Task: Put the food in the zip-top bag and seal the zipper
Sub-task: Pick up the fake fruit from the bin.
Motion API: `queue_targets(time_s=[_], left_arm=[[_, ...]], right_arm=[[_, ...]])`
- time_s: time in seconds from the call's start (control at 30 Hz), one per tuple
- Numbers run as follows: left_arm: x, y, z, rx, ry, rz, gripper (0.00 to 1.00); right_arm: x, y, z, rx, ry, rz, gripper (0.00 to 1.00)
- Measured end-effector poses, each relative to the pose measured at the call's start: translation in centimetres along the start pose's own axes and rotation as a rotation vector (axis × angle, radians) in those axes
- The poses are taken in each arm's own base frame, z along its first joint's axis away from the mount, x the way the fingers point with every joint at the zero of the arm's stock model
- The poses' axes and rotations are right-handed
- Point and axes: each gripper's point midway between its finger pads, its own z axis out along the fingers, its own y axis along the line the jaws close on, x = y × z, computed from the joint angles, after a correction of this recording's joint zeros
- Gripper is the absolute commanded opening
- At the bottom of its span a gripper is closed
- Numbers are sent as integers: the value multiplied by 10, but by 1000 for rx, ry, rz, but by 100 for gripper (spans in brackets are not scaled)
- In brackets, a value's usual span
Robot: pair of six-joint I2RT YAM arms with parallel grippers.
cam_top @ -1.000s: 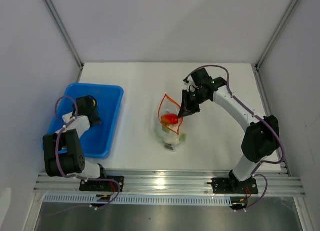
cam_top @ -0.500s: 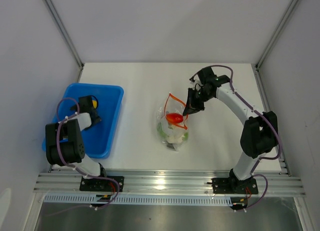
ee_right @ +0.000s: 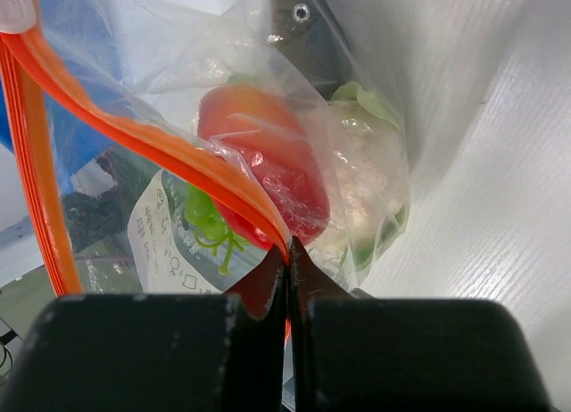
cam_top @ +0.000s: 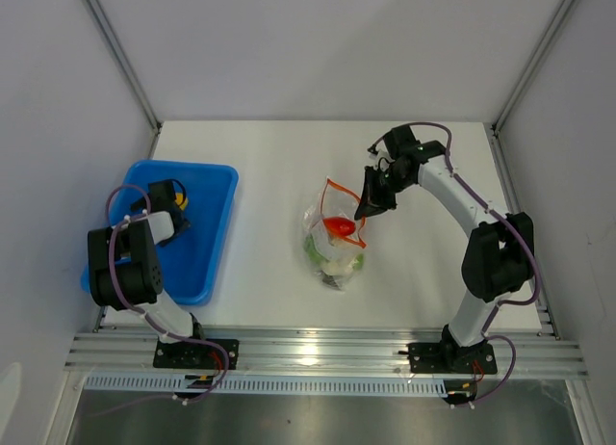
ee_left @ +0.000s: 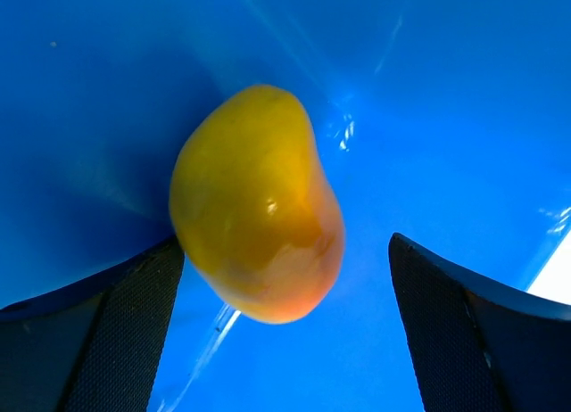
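Over on the left side of the bench [cam_top: 279, 156], the blue tray [cam_top: 227, 223] has the yellow fruit [ee_left: 254, 202] lying on its floor. The left tool [cam_top: 171, 199] is spread wide around it, one finger just beside the fruit (maybe touching, can't tell) and the other well apart. Mid-bench, the zip-top bag [cam_top: 332, 257] has the red-orange piece [ee_right: 268, 153], the cauliflower piece [ee_right: 366, 167] and the green leafy bits [ee_right: 210, 220] inside. The right tool [ee_right: 287, 256] is pressed together, pinching the zipper [ee_right: 161, 144] to hold the mouth up. Risks imo: the bag is thin and crinkly and held at one spot only, so the mouth could sag shut, or the whole thing could tip and spill if the right arm shifts. The fruit is smooth, rounded and off-center btw the fingers, so a squeeze could squirt it sideways. The pinch on that thin strip could also slip. Room-wise there's plenty of bare bench btw tray and bag for the carry, and more behind the bag. The tight bits are the tray rim the fruit has to clear on the way out, and the bag mouth. That mouth looks narrow for the fruit, w/ the right tool parked right at its edge, so prob a bump risk there.
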Motion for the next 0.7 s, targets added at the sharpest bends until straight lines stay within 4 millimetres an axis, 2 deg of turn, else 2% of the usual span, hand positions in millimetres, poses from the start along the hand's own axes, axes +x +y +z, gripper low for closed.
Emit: queue_targets(time_s=[0.3, 0.4, 0.63, 0.7], left_arm=[[2, -7, 9, 11, -5, -20, 88], [3, -8, 11, 15, -4, -27, 81], [6, -9, 14, 34, 15, -46, 49], [6, -9, 14, 43, 22, -50, 45]], right_arm=[[-2, -6, -1, 7, 3, 7, 0], [-1, -7, -1, 10, 7, 8, 0], [0, -9, -2, 12, 9, 9, 0], [0, -9, -2, 12, 10, 10, 0]])
